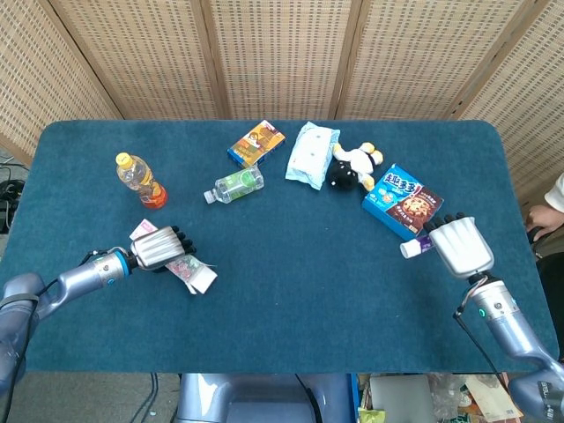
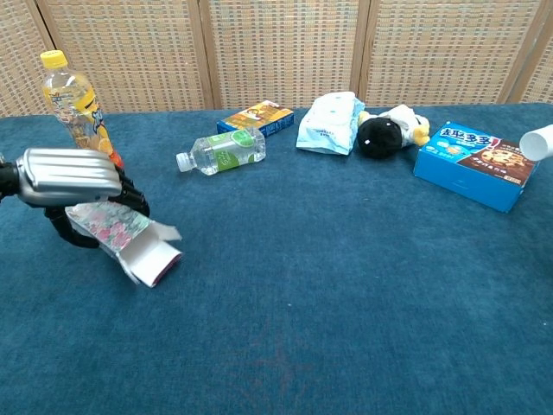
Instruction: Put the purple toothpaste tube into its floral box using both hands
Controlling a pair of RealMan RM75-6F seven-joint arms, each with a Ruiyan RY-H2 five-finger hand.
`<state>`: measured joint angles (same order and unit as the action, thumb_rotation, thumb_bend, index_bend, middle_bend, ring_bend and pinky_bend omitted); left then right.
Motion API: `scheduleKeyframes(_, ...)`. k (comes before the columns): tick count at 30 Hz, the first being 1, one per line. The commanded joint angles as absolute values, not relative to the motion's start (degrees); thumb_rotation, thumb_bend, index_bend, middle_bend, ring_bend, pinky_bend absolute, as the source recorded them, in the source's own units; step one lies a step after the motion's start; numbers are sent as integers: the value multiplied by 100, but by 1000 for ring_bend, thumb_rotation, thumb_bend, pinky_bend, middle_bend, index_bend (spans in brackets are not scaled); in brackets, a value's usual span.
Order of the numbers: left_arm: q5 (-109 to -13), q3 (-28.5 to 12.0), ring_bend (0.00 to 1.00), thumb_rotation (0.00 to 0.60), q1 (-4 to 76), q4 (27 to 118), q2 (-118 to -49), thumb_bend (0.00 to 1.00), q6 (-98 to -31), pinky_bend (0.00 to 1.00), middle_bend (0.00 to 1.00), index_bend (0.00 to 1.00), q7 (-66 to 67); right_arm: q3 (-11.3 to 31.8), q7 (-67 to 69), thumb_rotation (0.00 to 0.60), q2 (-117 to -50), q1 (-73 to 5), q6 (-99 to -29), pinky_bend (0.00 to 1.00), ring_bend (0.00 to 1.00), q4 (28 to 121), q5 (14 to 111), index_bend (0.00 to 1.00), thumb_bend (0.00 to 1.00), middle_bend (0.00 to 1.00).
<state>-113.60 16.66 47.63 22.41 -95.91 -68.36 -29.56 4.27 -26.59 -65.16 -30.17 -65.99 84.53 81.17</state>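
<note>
The floral box (image 1: 187, 270) (image 2: 123, 233) lies at the front left of the table, its open end with loose flaps pointing right. My left hand (image 1: 159, 248) (image 2: 69, 177) grips it from above, fingers curled round its near half, and the box is tipped up slightly. The purple toothpaste tube (image 1: 414, 248) sticks out of my right hand (image 1: 460, 247) at the right side, white cap pointing left. In the chest view only the cap of the tube (image 2: 537, 142) shows at the right edge; the hand itself is out of that frame.
An orange-drink bottle (image 1: 139, 180) stands just behind the left hand. A lying water bottle (image 1: 235, 185), a small snack box (image 1: 256, 143), a wipes pack (image 1: 311, 153) and a plush toy (image 1: 354, 166) line the back. A blue cookie box (image 1: 402, 200) lies beside the right hand.
</note>
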Motion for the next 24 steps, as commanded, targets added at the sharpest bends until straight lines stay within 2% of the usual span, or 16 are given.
scheduleKeyframes(1, -11050, 1403, 463, 600, 4763, 2434, -9588, 388, -7030, 538, 505, 565, -3236, 474, -2717, 600, -6522, -3027, -6682, 530, 538, 8437, 8186, 688, 592, 642)
scheduleKeyframes(9, -10224, 544, 478, 600, 5079, 3272, -9592, 389, -7202, 546, 522, 579, -3927, 797, -3371, 600, -6444, -3187, -7119, 530, 541, 8482, 8468, 688, 591, 644)
scheduleKeyframes(15, -9554, -55, 485, 600, 5607, 4203, -9709, 389, -6259, 545, 537, 584, -4201, 1063, -4195, 600, -6390, -3367, -7411, 530, 545, 8639, 8706, 688, 591, 646)
scheduleKeyframes(24, -9001, -582, 486, 600, 6079, 4557, -10165, 388, -5531, 546, 537, 584, -4353, 1190, -4789, 600, -6386, -3581, -7606, 546, 545, 8567, 9192, 688, 592, 646)
